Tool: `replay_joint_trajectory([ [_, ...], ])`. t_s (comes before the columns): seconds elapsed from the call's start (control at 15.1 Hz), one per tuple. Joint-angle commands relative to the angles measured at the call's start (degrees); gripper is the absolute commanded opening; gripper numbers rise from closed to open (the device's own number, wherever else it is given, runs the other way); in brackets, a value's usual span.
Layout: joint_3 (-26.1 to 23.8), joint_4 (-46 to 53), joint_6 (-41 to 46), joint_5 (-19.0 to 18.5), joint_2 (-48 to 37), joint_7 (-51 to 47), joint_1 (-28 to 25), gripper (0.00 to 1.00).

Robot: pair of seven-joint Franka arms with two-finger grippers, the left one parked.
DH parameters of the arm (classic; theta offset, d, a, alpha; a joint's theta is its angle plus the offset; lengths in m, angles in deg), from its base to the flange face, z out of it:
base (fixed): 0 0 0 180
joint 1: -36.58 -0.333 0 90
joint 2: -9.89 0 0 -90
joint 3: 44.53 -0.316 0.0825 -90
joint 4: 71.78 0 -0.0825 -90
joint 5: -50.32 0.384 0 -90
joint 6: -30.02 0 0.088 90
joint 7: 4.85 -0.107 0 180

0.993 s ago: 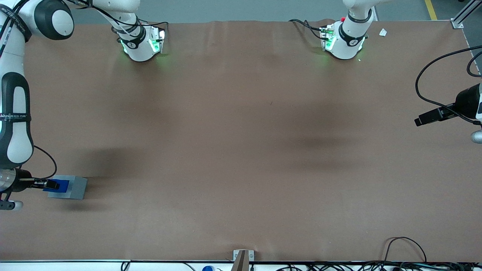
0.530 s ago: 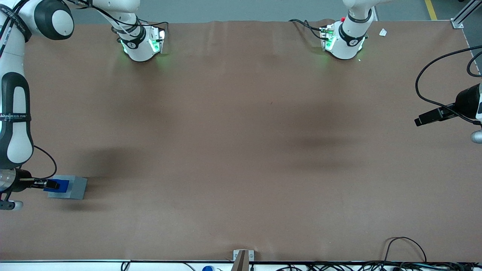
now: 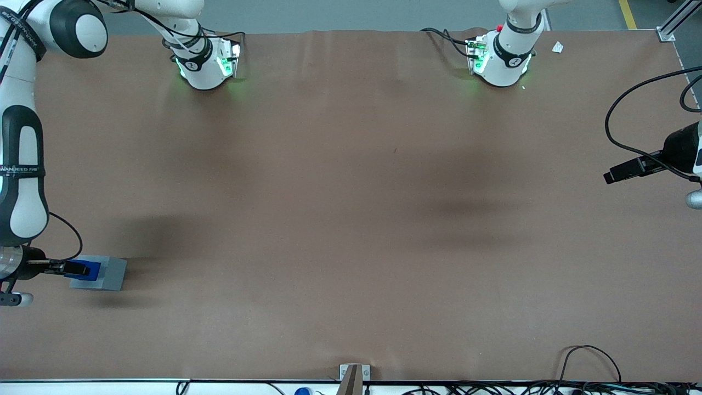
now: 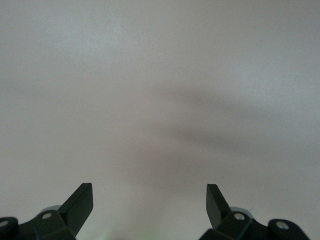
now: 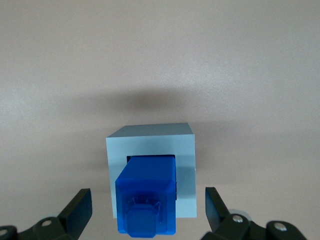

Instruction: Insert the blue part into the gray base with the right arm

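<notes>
Hidden: my right arm (image 3: pixel 22 148) runs off the frame edge at the working arm's end of the table, so its upper links are cut off; in the front view my gripper (image 3: pixel 74 269) covers one edge of the blue part (image 3: pixel 88 270); how deep the part sits in the recess I cannot tell
Gripper: in the wrist view my gripper (image 5: pixel 147 210) hangs over the block with both fingers (image 5: pixel 80 207) spread wide, clear of the blue part (image 5: pixel 147 192) on either side; the jaws are open and hold nothing
Blue part: it stands in the square recess of the gray base (image 5: pixel 150 145), its stepped top rising above the lighter rim
Gray base: it rests on the table (image 3: pixel 351 219) at the working arm's end, nearer the front camera than my arm's pedestal (image 3: pixel 205 63)
Count: one blue part; one gray base; two arm pedestals with green lights
Surface: a brown sheet covers the table, with soft dark shadows and faint creases; black cables (image 3: pixel 592 384) trail along the edge nearest the front camera; gray floor with a yellow line (image 3: pixel 628 13) shows above the table's top edge
</notes>
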Motion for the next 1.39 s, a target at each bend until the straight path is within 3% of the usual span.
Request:
replay_joint_trajectory([
  [0.0,-0.6,-0.7,0.3,0.5,-0.9,0.0,0.7,1.0],
  [0.33,-0.5,-0.3,11.5,-1.0,-4.1,0.0,0.0,1.0],
  [0.53,-0.8,-0.4,13.0,-6.0,-8.6,0.1,-1.6,1.0],
  [0.93,-0.6,-0.3,30.2,-6.5,-20.0,-0.6,-6.3,1.0],
  [1.32,-1.1,-0.3,41.5,-5.2,-32.6,-0.8,-8.2,1.0],
])
